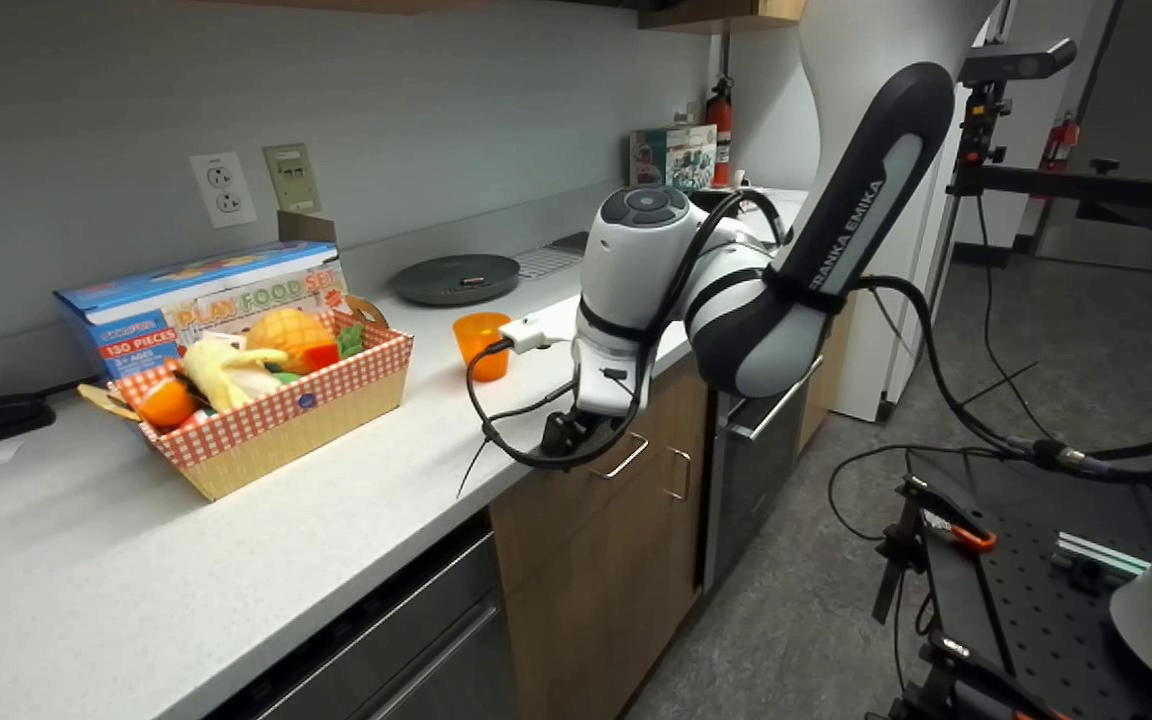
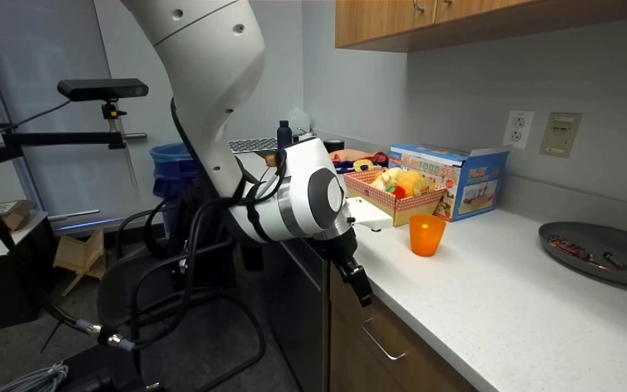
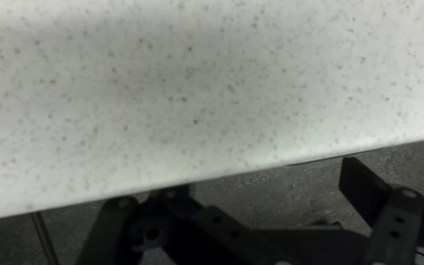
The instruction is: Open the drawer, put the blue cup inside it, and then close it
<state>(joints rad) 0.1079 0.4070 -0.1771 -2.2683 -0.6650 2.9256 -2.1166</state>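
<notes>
Ok, the gripper point(image 2: 365, 297) is hanging just off the front edge of the counter point(image 2: 509, 305), near the slim metal handle point(image 2: 377, 343) of the drawer point(image 2: 403, 343), and from here I'm seeing its fingers point(image 3: 363, 188) spread wide apart. That wood-front drawer is sitting closed under the counter, while an orange cup point(image 2: 426, 235) is standing upright up top, kinda near the basket point(image 2: 370, 198) of play food point(image 2: 410, 183).

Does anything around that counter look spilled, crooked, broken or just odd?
Nothing looks spilled or broken, and the drawer looks shut. Two mild oddities: a flap stands up at one end of the play food box, as if left open, and small loose items, too small to identify, lie in the dark round dish, perhaps misplaced.
</notes>
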